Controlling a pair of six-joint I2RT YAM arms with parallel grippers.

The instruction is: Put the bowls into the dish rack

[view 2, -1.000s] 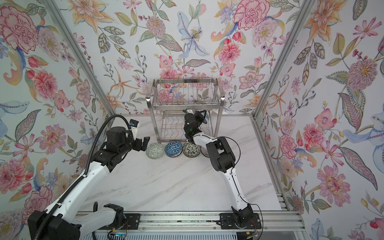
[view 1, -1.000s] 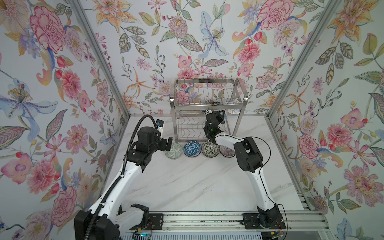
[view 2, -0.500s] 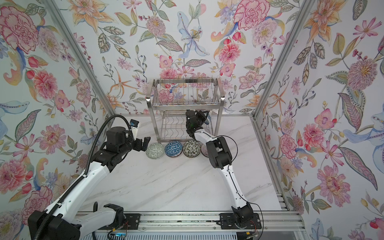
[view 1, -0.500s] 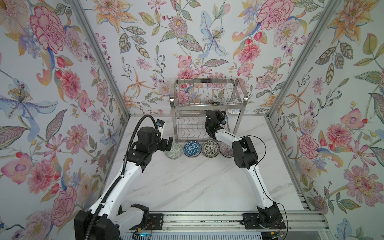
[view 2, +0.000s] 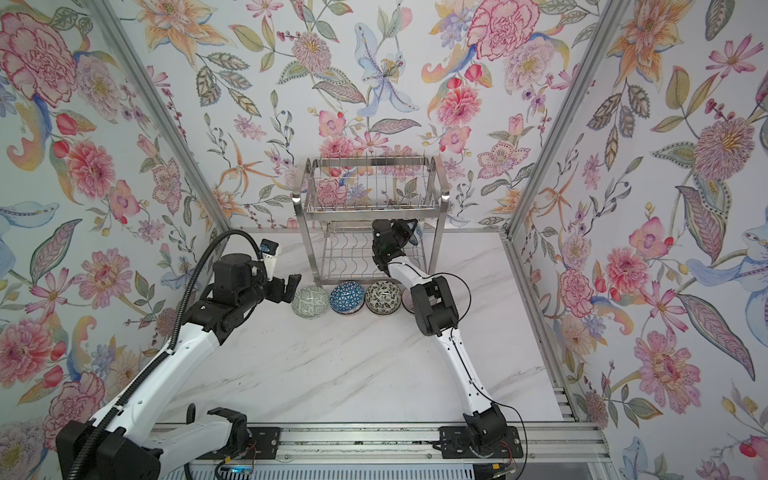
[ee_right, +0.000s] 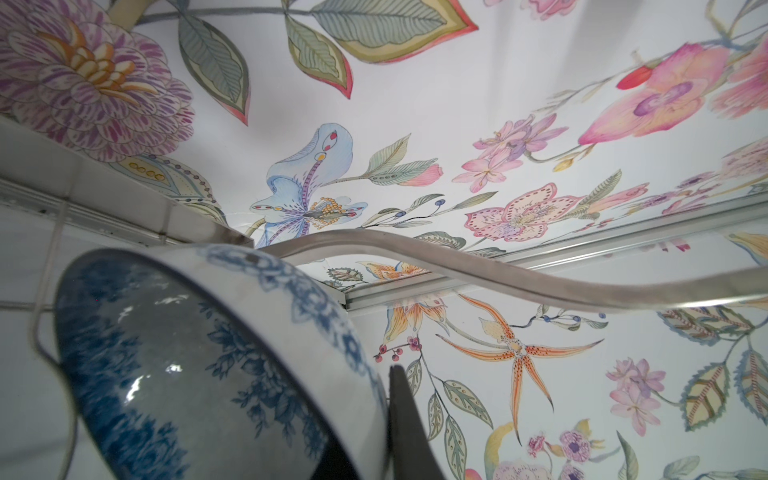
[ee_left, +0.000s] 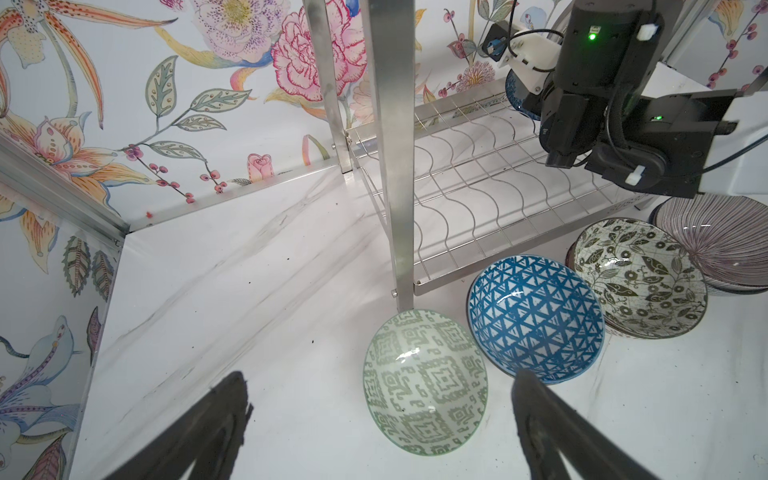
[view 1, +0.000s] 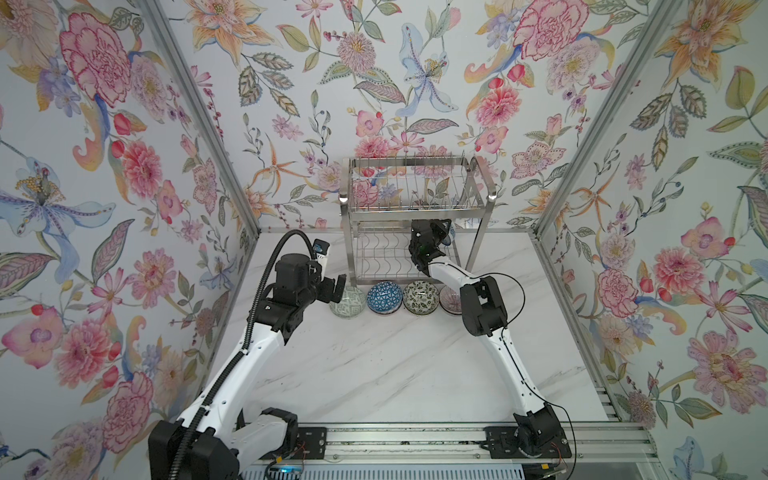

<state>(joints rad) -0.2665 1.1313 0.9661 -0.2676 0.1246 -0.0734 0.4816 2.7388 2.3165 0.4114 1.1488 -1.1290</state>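
The dish rack (view 1: 415, 214) (view 2: 370, 208) stands at the back of the table. My right gripper (view 1: 441, 233) (ee_right: 374, 415) reaches into the lower shelf's right end, shut on the rim of a blue floral bowl (ee_right: 187, 365) (ee_left: 515, 93) that stands on edge beside a wavy wire (ee_right: 457, 266). Several bowls sit in a row before the rack: green-patterned (ee_left: 424, 382) (view 1: 348, 300), blue triangles (ee_left: 536, 320) (view 1: 384, 297), black-and-white floral (ee_left: 640, 278) (view 1: 420, 296), and pink-lined (ee_left: 723, 245), half hidden under my right arm. My left gripper (ee_left: 379, 384) (view 1: 336, 291) is open, just left of the green bowl.
Both shelves hold nothing but the gripped bowl. The rack's front left leg (ee_left: 395, 166) stands just behind the green bowl. Flowered walls close in the left, back and right. Bare marble tabletop (view 1: 395, 365) stretches toward the front rail.
My right gripper has pushed a little deeper into the rack's lower shelf with the blue floral bowl, and its elbow has shifted slightly left. The left arm has stayed put.
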